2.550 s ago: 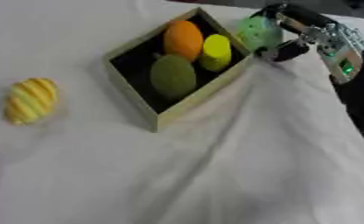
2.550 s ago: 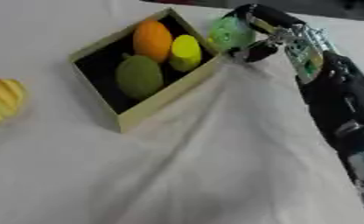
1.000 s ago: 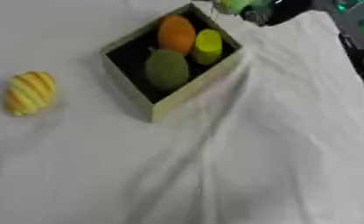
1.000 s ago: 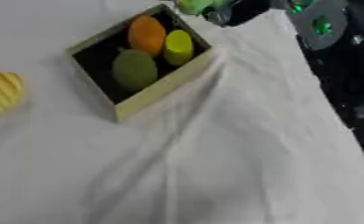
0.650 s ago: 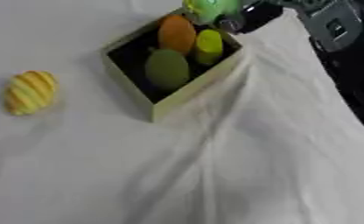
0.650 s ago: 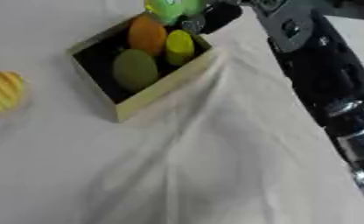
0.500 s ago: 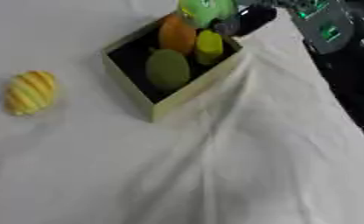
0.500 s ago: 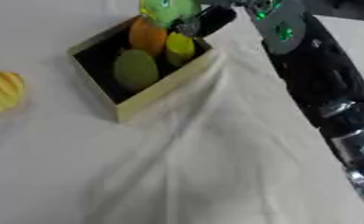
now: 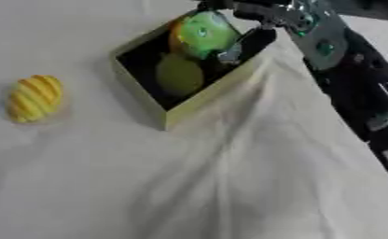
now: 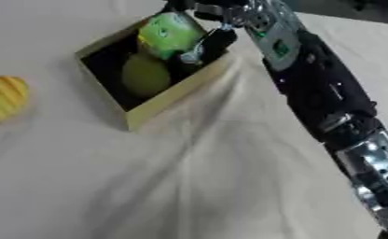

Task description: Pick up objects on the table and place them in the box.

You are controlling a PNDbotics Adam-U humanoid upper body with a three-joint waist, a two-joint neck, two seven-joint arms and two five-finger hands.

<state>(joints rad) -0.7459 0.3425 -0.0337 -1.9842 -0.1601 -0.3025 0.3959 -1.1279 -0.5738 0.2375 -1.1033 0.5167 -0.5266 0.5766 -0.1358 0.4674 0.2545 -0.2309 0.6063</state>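
- Right hand (image 9: 245, 29) is open at a green toy in the box (image 9: 205, 95).
- Box contains an olive-green fruit (image 9: 179, 74).
- Yellow striped object (image 9: 35, 98) lies on the counter (image 9: 230, 177), well left of the box.

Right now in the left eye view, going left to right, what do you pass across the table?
Yellow striped fruit → box with an olive-green fruit inside → bright green toy in the box at the open right hand → the black right arm.
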